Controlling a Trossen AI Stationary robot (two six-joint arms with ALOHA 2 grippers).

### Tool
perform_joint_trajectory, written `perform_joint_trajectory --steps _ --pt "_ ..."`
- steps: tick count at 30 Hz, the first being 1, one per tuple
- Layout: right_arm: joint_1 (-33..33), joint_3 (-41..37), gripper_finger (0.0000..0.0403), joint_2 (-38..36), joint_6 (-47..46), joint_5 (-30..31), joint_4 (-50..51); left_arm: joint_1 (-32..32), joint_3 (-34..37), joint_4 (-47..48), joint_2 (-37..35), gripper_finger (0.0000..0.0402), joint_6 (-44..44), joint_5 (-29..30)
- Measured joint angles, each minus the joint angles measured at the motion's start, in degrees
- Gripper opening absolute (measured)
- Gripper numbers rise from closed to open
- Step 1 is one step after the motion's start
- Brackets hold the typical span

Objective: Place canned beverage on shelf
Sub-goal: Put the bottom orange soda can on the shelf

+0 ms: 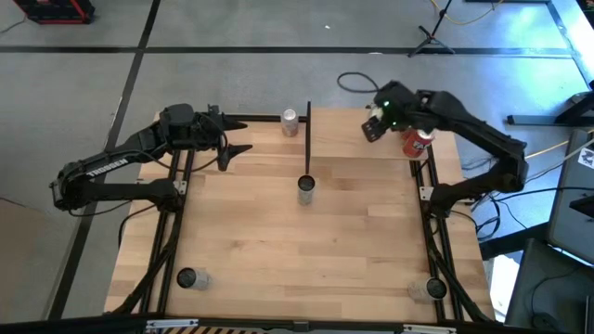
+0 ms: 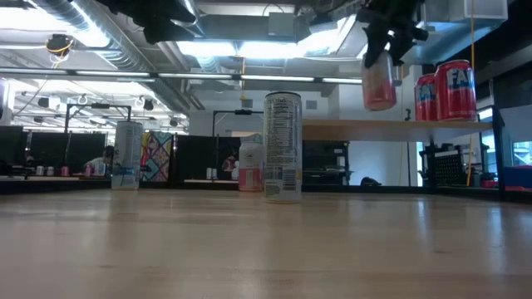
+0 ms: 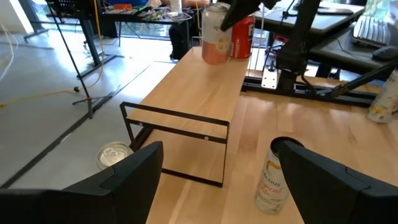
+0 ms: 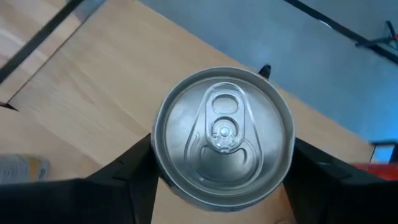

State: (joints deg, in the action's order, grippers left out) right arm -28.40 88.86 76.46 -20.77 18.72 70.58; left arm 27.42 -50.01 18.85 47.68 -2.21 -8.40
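From above, the right gripper (image 1: 375, 123) sits over the shelf (image 1: 353, 139) at the surface's far edge, beside a red can (image 1: 416, 142); the left gripper (image 1: 237, 149) waits, jaws open. At surface height, the pink can (image 2: 379, 80) hangs above the shelf board. The left wrist shows it near the red can. The right wrist shows the jaws gripping the can's sides.
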Motion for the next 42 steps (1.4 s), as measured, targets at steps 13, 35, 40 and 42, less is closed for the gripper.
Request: perform_joint_trajectory --steps 13,35,40,42 --pt "-14.7 -9.0 0.025 -8.1 21.3 -15.2 -7.8 -0.1 0.0 0.0 0.0 0.0309 3.7 0.0" --pt "-21.6 -12.6 0.025 -8.2 33.1 -22.9 -8.3 -0.2 0.0 -0.2 0.0 0.0309 3.6 0.5" --pt "-21.6 -12.6 0.025 -7.5 33.1 -21.7 -6.5 -0.2 0.0 -1.8 0.0 0.0309 3.6 0.5" --pt "-21.6 -12.6 0.025 -7.5 33.1 -21.8 -6.6 -0.2 0.0 -2.9 0.0 0.0309 3.7 0.4"
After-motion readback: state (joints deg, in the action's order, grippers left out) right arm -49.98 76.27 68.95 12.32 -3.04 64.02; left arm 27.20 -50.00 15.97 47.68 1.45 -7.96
